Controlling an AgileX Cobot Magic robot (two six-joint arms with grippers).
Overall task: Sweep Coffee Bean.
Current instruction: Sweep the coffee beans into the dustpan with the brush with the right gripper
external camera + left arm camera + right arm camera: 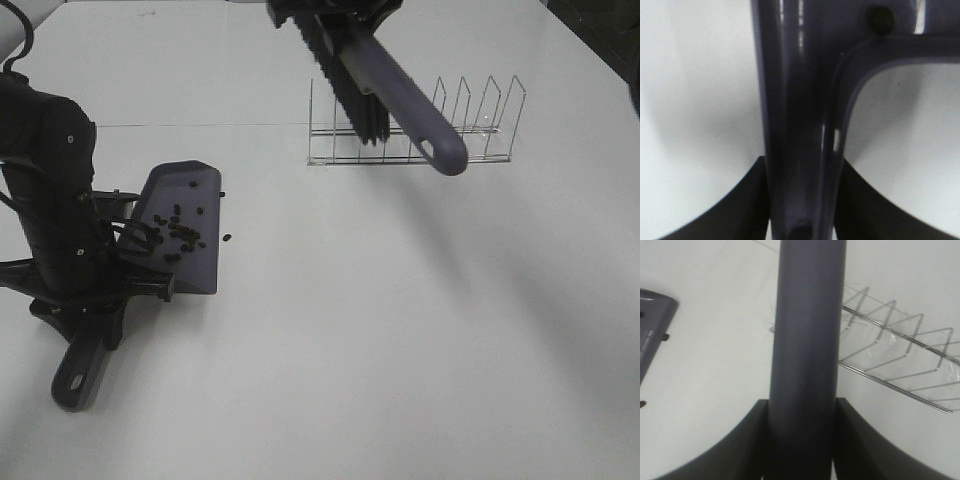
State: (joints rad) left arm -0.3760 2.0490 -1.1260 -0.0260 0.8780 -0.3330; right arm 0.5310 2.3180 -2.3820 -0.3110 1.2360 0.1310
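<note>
Holding left gripper (802, 172) clamped around the dustpan handle (80, 370) and right gripper (801, 407) around the raised brush (400, 95), aiming bristles (330, 78) beyond stray coffee beans (228, 238) on the bench (400, 350) beside the bean-laden pan lip.

L wrist cam, close-up, slightly blurred. Grey-purple dustpan handle (795, 100) fills centre, running lengthwise away from cam. Left gripper (800, 210) clamped on it: dark fingers (740, 215) pressed vs both sides of handle, no gap visible. Far end: handle widens into pan body w/ curved raised rim (852, 60). Single dark oval on pan body, prob coffee bean (880, 19), too blurry to confirm. White table (695, 100) either side, soft shadows by handle.
</note>
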